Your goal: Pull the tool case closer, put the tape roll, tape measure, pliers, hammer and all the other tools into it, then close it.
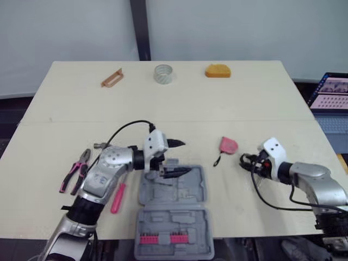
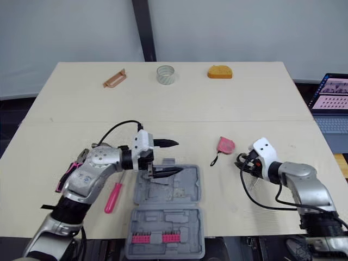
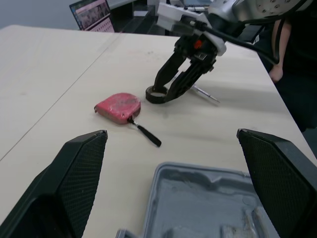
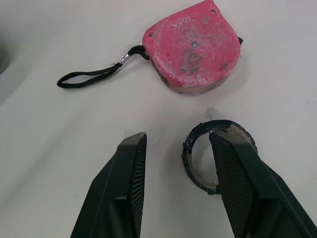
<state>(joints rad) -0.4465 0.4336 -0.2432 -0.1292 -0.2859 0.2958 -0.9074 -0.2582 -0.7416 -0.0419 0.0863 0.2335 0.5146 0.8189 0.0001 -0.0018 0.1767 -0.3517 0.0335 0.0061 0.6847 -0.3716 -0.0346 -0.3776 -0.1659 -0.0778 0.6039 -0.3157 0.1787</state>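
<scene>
— Right claw (image 4: 176,136)?
— Spread, one finger lying across the dark tape roll (image 4: 187,154) on the surface (image 4: 59,158); the pink tape measure (image 4: 193,47) is just beyond.
— Left claw (image 1: 179,157)?
— Wide apart, over the open tool case's (image 1: 174,217) far edge.

Open grey tool case (image 1: 163,220) lies near pink tape measure (image 1: 228,145).

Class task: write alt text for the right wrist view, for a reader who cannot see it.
The right claw hangs open over a pale table, one fingertip over a dark tape roll. Just beyond lies a scuffed pink tape measure with a black wrist strap.
</scene>
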